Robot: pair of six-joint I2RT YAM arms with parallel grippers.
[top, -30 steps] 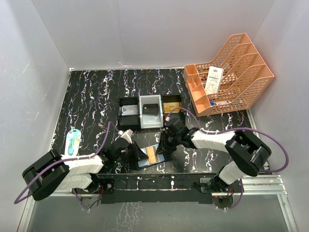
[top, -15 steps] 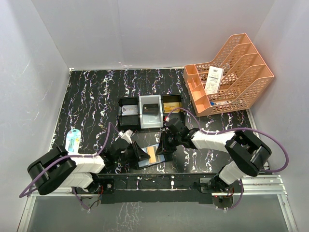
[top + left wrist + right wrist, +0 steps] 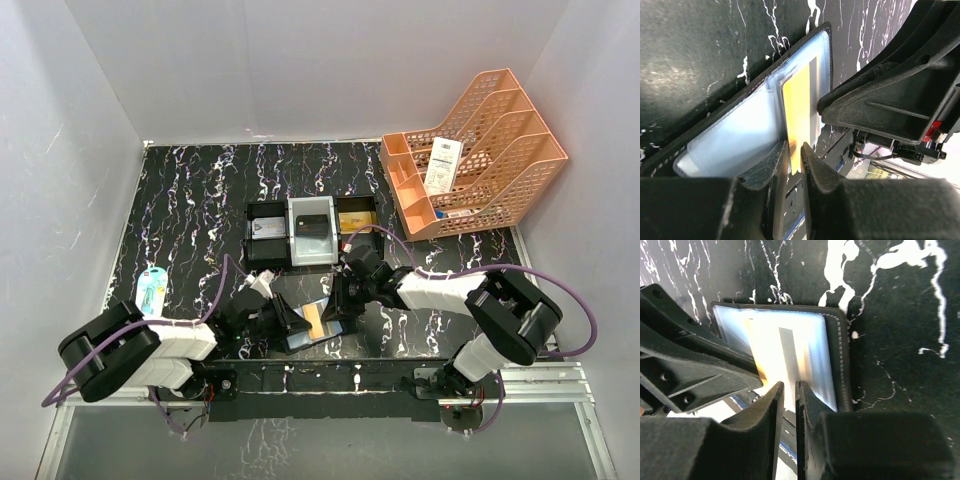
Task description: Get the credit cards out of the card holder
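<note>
The card holder (image 3: 322,325) lies open near the table's front edge, showing blue-grey inner faces (image 3: 735,130) and a dark stitched rim (image 3: 840,360). A gold-orange credit card (image 3: 797,100) with a grey stripe (image 3: 789,352) sits in its slot. My left gripper (image 3: 292,322) comes from the left. Its jaws are nearly together, with the card's lower edge between them (image 3: 794,150). My right gripper (image 3: 338,305) comes from the right, and its jaws are at the holder's inner face. Other credit cards lie in the bins behind.
Three small bins (image 3: 290,248) stand in a row behind the holder, holding a grey card (image 3: 267,229), a black card (image 3: 313,224) and a gold card (image 3: 357,218). An orange mesh rack (image 3: 490,165) with a white slip (image 3: 442,165) is at the back right. A blue-green packet (image 3: 152,290) lies at the left.
The left arm's rear part has shifted slightly right. Both grippers stay at the card holder, which has not visibly moved.
</note>
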